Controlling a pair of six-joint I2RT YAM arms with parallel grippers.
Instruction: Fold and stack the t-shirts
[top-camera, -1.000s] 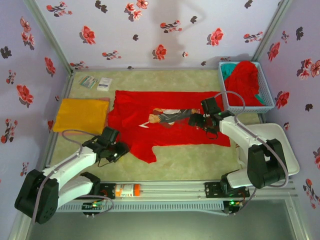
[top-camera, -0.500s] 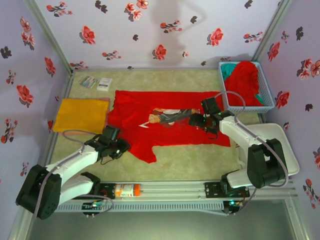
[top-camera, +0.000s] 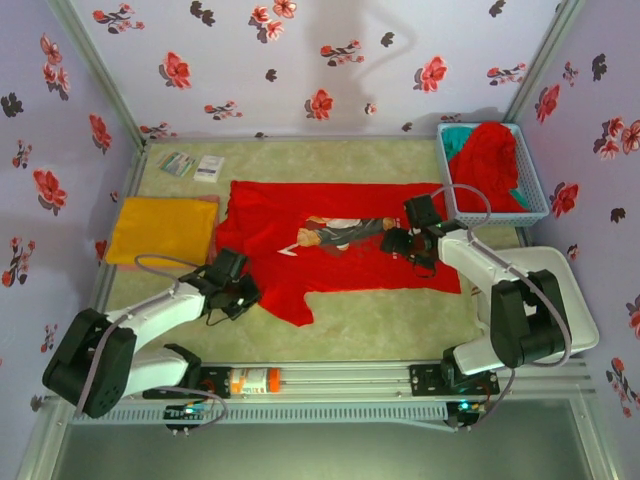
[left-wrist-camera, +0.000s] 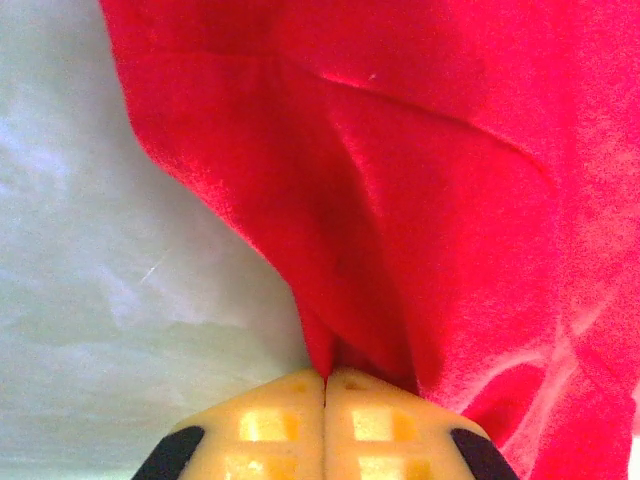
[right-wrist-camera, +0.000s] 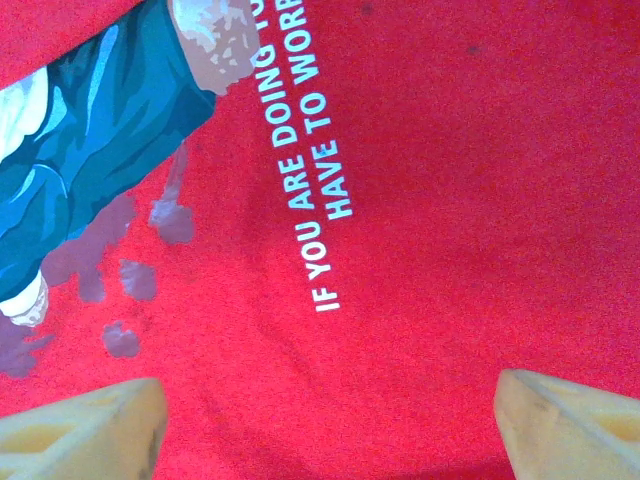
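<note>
The red printed t-shirt (top-camera: 340, 250) lies spread flat mid-way across the table (top-camera: 400, 320), its near-left edge clamped in the left gripper (left-wrist-camera: 326, 388). The right gripper (right-wrist-camera: 325, 420) hovers over the print (right-wrist-camera: 90, 150), jaws wide apart. Best to lift low and carry that edge across evenly.

The spread t-shirt (top-camera: 340, 215) is lying across the middle of the table (top-camera: 400, 320), the folded t-shirt (top-camera: 160, 230) sitting to its left; the basket (top-camera: 495, 214) behind its right end is holding heaped t-shirts (top-camera: 490, 165); my left gripper (top-camera: 248, 292) is meeting its near-left edge, my right gripper (top-camera: 393, 241) hovering over its right half
</note>
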